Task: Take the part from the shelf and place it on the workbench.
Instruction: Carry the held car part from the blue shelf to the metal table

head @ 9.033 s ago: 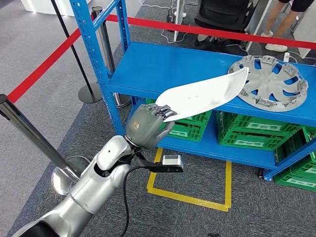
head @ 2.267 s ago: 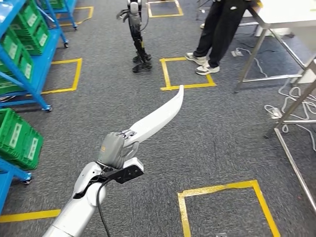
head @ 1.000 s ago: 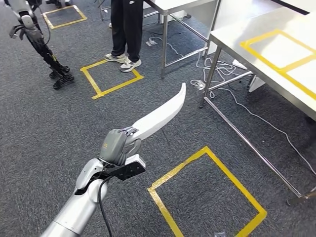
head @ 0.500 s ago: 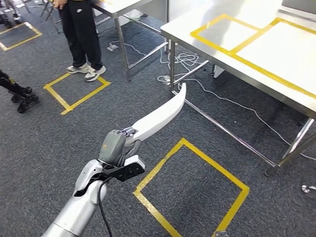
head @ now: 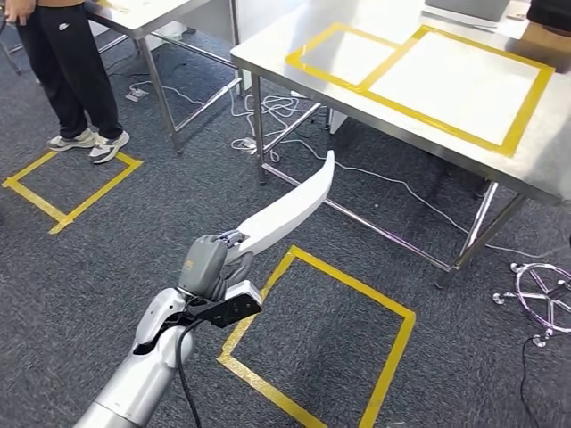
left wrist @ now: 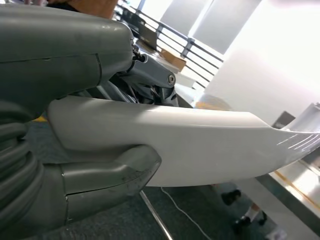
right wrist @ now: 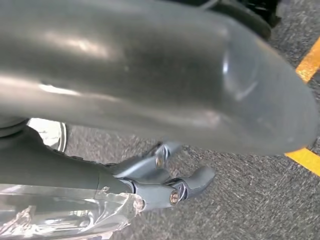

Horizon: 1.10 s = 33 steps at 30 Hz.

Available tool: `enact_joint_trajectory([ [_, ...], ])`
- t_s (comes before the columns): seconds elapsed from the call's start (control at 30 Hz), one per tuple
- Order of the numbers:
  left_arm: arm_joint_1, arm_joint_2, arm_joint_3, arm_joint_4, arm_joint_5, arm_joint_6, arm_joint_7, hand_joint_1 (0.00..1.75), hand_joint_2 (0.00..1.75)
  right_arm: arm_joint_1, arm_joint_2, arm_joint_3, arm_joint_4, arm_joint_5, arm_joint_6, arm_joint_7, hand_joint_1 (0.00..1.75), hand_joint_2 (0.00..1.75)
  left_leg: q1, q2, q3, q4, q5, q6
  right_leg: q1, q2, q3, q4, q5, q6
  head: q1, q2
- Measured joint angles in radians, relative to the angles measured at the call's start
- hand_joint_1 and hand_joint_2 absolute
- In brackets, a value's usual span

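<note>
Steel worktop [head: 431, 134], marked with yellow tape rectangles, stands ahead and to the right, over grey carpet [head: 101, 259] that carries more yellow tape squares. A second table [head: 144, 13] stands further left, and a person in dark trousers [head: 64, 62] stands beside it. White curved part [head: 286, 209], long and blade-like, is held up over the floor, its tip pointing toward the worktop edge but well short of it. The left robot hand [head: 209, 266] grips its near end, thumb [left wrist: 113, 175] under and fingers over. The right robot hand [right wrist: 162, 185] hangs over the carpet, fingers curled, holding nothing I can make out
</note>
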Motion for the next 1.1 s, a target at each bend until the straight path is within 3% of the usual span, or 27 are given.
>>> enact_joint_trajectory([
  [0.07,0.005,0.002,0.001,0.000,-0.001,-0.001,0.001,1.75,1.75,-0.004,0.000,0.000,0.000,0.001,0.000,0.000,0.00,0.00,-0.006,0.032,0.001,0.000,-0.003,0.003,0.000,-0.020,-0.054,0.117,-0.048,0.001,0.000,0.000],
  [0.1,0.007,0.002,0.001,0.000,-0.001,-0.002,0.001,1.75,1.75,-0.003,0.000,0.000,0.000,0.002,0.000,0.000,0.00,0.00,-0.007,0.047,0.003,0.000,-0.005,0.004,0.000,-0.023,-0.057,0.130,-0.046,0.000,0.000,0.000],
  [0.13,0.009,0.002,0.001,0.000,-0.001,-0.003,0.001,1.75,1.75,-0.002,0.000,0.000,0.000,0.003,0.000,0.000,0.00,0.00,-0.008,0.061,0.005,0.001,-0.007,0.003,0.000,-0.026,-0.039,0.103,-0.027,-0.001,0.000,0.000],
  [0.17,0.011,0.002,0.001,-0.002,-0.001,-0.003,0.001,1.75,1.75,-0.001,0.000,0.000,0.000,0.005,0.000,0.001,0.00,0.00,-0.009,0.074,0.010,0.001,-0.011,0.001,0.001,-0.037,-0.002,0.040,0.005,-0.003,0.000,0.000],
  [0.23,0.013,0.003,0.002,-0.006,-0.001,-0.003,0.001,1.75,1.75,-0.002,0.000,0.000,0.000,0.008,0.000,0.002,0.00,0.00,-0.013,0.096,0.019,0.001,-0.018,-0.008,0.007,-0.075,0.074,-0.090,0.050,-0.011,0.000,0.000],
  [0.27,0.013,0.004,0.002,-0.009,-0.001,-0.003,0.001,1.75,1.75,-0.004,0.000,0.000,0.000,0.009,0.000,0.003,0.00,0.00,-0.015,0.105,0.023,0.001,-0.021,-0.013,0.010,-0.086,0.096,-0.128,0.061,-0.017,0.000,0.000],
  [0.3,0.014,0.005,0.002,-0.010,-0.002,-0.003,0.001,1.75,1.75,-0.005,0.000,0.000,0.000,0.010,0.000,0.003,0.00,0.00,-0.017,0.113,0.026,-0.001,-0.022,-0.018,0.013,-0.088,0.102,-0.140,0.062,-0.022,-0.001,0.000],
  [0.37,0.015,0.006,0.002,-0.014,-0.002,-0.003,0.001,1.75,1.75,-0.005,0.000,0.000,0.000,0.010,0.000,0.003,0.00,0.00,-0.016,0.128,0.031,-0.004,-0.023,-0.030,0.011,-0.063,0.099,-0.144,0.066,-0.033,-0.001,0.000],
  [0.4,0.015,0.007,0.002,-0.016,-0.002,-0.003,0.001,1.75,1.75,-0.004,0.001,0.000,0.000,0.011,-0.001,0.003,0.00,0.00,-0.014,0.118,0.030,0.002,-0.030,-0.037,0.009,-0.051,0.100,-0.147,0.068,-0.038,-0.002,0.000],
  [0.47,0.016,0.009,0.002,-0.022,-0.002,-0.003,0.001,1.75,1.75,-0.006,0.001,0.000,0.000,0.011,-0.001,0.004,0.00,0.00,-0.011,0.072,0.002,0.066,-0.071,-0.046,0.001,-0.027,0.105,-0.153,0.071,-0.047,-0.004,0.000],
  [0.53,0.022,0.013,0.002,-0.024,-0.002,-0.003,0.001,1.75,1.75,-0.009,0.002,0.000,0.000,0.011,-0.001,0.003,0.00,0.00,-0.010,0.031,-0.061,0.191,-0.128,-0.049,0.000,0.000,0.105,-0.154,0.072,-0.051,-0.007,0.000],
  [0.57,0.026,0.015,0.002,-0.024,-0.002,-0.003,0.001,1.75,1.75,-0.010,0.002,0.000,0.000,0.011,-0.001,0.003,0.00,0.00,-0.010,0.025,-0.090,0.241,-0.142,-0.049,0.000,0.015,0.105,-0.154,0.072,-0.053,-0.007,0.000],
  [0.6,0.029,0.017,0.002,-0.024,-0.002,-0.003,0.001,1.75,1.75,-0.009,0.003,0.000,0.000,0.011,-0.001,0.003,0.00,0.00,-0.010,0.022,-0.108,0.264,-0.138,-0.049,0.000,0.031,0.105,-0.154,0.072,-0.053,-0.007,0.000],
  [0.67,0.030,0.020,0.003,-0.025,-0.002,-0.003,0.001,1.75,1.75,-0.008,0.003,-0.001,0.000,0.011,-0.001,0.003,0.00,0.00,-0.008,0.012,-0.090,0.204,-0.078,-0.047,-0.002,0.062,0.107,-0.153,0.072,-0.050,-0.007,0.000],
  [0.73,0.029,0.021,0.003,-0.027,-0.002,-0.004,0.001,1.75,1.75,-0.009,0.003,-0.001,0.000,0.011,-0.001,0.003,0.00,0.00,0.001,-0.041,-0.035,0.077,-0.013,-0.048,-0.004,0.091,0.103,-0.149,0.072,-0.042,-0.007,0.000],
  [0.8,0.029,0.022,0.003,-0.029,-0.003,-0.006,0.002,1.75,1.75,-0.011,0.004,0.000,0.000,0.012,0.000,0.003,0.00,0.00,0.008,-0.087,-0.005,0.008,0.003,-0.045,-0.005,0.117,0.094,-0.147,0.074,-0.029,-0.008,0.000],
  [0.87,0.028,0.022,0.003,-0.031,-0.004,-0.008,0.002,1.75,1.75,-0.008,0.004,0.000,0.000,0.013,0.000,0.003,0.00,0.00,0.006,-0.073,-0.002,0.001,0.000,-0.032,-0.009,0.140,0.085,-0.154,0.080,-0.015,-0.007,0.000],
  [0.9,0.026,0.021,0.003,-0.032,-0.004,-0.010,0.002,1.75,1.75,-0.005,0.004,0.000,0.000,0.013,0.000,0.003,0.00,0.00,0.006,-0.060,-0.001,-0.001,0.000,-0.024,-0.009,0.128,0.081,-0.152,0.078,-0.010,-0.007,0.000],
  [0.93,0.024,0.020,0.004,-0.033,-0.004,-0.011,0.002,1.75,1.75,-0.003,0.004,0.000,0.000,0.013,0.000,0.003,0.00,0.00,0.006,-0.046,0.001,-0.003,0.001,-0.016,-0.006,0.099,0.071,-0.136,0.068,-0.006,-0.003,0.000],
  [1.0,0.024,0.019,0.005,-0.034,-0.004,-0.012,0.002,1.75,1.75,-0.008,0.004,0.000,0.000,0.013,0.000,0.003,0.00,0.00,0.003,-0.015,0.004,-0.004,0.000,-0.005,0.000,0.018,0.025,-0.039,0.013,-0.002,0.003,0.000],
  [1.03,0.025,0.020,0.005,-0.034,-0.004,-0.012,0.002,1.75,1.75,-0.011,0.005,0.000,0.000,0.013,0.000,0.003,0.00,0.00,0.000,0.003,0.005,-0.004,-0.002,-0.001,0.000,-0.007,-0.009,0.032,-0.021,-0.001,0.005,0.000],
  [1.07,0.026,0.020,0.006,-0.034,-0.004,-0.012,0.002,1.75,1.75,-0.013,0.005,0.000,0.000,0.014,0.000,0.003,0.00,0.00,-0.003,0.020,0.007,-0.004,-0.003,0.001,0.000,-0.018,-0.039,0.094,-0.046,0.001,0.005,0.000],
  [1.1,0.027,0.021,0.006,-0.034,-0.004,-0.013,0.002,1.75,1.75,-0.013,0.005,0.000,0.000,0.014,0.001,0.003,0.00,0.00,-0.004,0.037,0.008,-0.004,-0.005,0.001,0.000,-0.022,-0.054,0.128,-0.053,0.001,0.005,0.000],
])
